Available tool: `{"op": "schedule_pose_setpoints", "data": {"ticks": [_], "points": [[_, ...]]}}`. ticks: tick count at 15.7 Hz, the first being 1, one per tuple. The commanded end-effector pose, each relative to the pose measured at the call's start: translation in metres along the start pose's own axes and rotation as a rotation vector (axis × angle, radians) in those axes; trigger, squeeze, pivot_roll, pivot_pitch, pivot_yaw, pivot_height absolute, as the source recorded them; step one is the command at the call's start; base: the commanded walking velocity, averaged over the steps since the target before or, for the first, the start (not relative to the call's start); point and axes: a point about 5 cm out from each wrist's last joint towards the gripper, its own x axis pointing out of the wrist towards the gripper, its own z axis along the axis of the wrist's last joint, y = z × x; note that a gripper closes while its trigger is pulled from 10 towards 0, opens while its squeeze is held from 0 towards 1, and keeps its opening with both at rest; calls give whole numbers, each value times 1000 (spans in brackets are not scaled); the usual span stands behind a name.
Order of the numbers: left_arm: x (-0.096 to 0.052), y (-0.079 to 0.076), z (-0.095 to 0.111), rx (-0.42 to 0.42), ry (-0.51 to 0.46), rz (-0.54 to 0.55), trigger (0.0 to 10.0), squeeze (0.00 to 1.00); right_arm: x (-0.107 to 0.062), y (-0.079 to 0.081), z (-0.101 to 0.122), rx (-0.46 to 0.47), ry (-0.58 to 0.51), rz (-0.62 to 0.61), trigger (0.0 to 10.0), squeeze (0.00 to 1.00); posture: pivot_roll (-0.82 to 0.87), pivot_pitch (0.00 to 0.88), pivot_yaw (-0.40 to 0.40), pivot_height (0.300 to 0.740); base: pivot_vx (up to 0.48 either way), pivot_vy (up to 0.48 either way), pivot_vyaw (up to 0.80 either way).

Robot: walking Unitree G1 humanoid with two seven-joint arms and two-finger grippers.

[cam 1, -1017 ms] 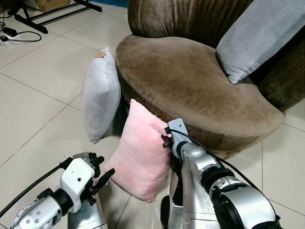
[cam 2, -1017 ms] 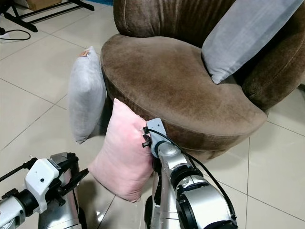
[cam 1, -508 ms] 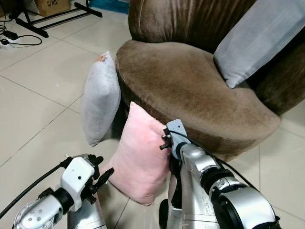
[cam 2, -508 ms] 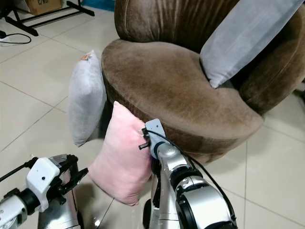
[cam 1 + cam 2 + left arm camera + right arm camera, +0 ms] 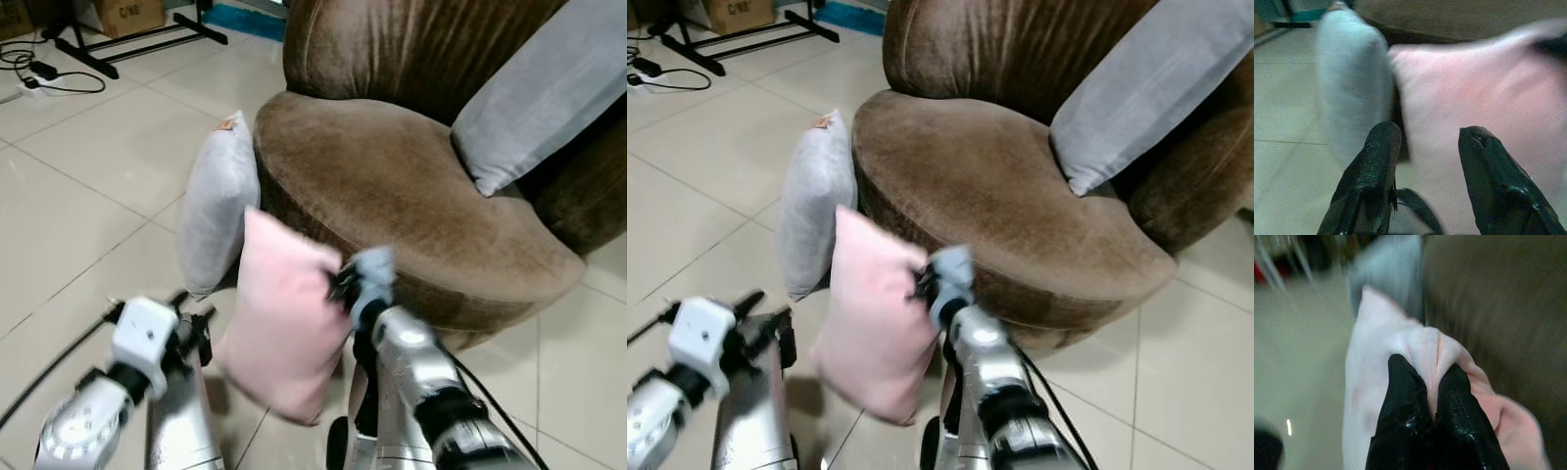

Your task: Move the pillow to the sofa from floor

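Between right tool [image 5: 1432, 396] fingers, pink pillow [image 5: 284, 328]

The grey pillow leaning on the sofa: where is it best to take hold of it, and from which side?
Probably its upper corner, approached from above on the open floor side: the grey pillow stands upright against the sofa, leaving that corner free.

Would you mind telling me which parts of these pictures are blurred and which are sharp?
In the left eye view the pink pillow and both arms are smeared, while the sofa is fairly crisp. In the right wrist view the right gripper, jaws pinched on pink fabric, is sharp against a streaked background. In the left wrist view the grey pillow is soft.
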Motion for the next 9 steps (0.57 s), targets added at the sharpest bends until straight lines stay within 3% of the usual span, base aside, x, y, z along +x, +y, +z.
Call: {"op": "schedule_pose_setpoints", "data": {"ticks": [1,2,4,5,6,7,8,9], "points": [[6,-2,0,2,-14,17,10000,0,-1,-6,43,0,-172,-6,10000,0,106,0,-119,375,0,0,0],[14,-2,6,5,-49,48,10000,0,-9,-8,74,-63,-275,-16,10000,0,98,0,-112,375,0,0,0],[23,0,13,-5,-90,76,10000,0,-18,-12,124,-94,-446,-43,10000,0,97,0,-113,390,0,0,0],[27,1,18,-20,-114,95,10000,0,-24,-19,160,-132,-538,-68,10000,0,95,0,-107,400,0,0,0],[27,1,18,-20,-114,95,10000,0,-24,-19,160,-132,-538,-68,10000,0,95,0,-107,400,0,0,0],[28,0,19,-20,-124,97,10000,0,-30,-25,186,-144,-606,-88,10000,0,93,0,-105,405,0,0,0],[32,2,22,-24,-142,104,10000,0,-41,-34,232,-163,-717,-118,10000,0,89,0,-103,415,0,0,0],[38,9,33,-84,-186,138,10000,0,-52,-39,264,-193,-775,-154,10000,0,89,0,-103,425,0,0,0]]}}
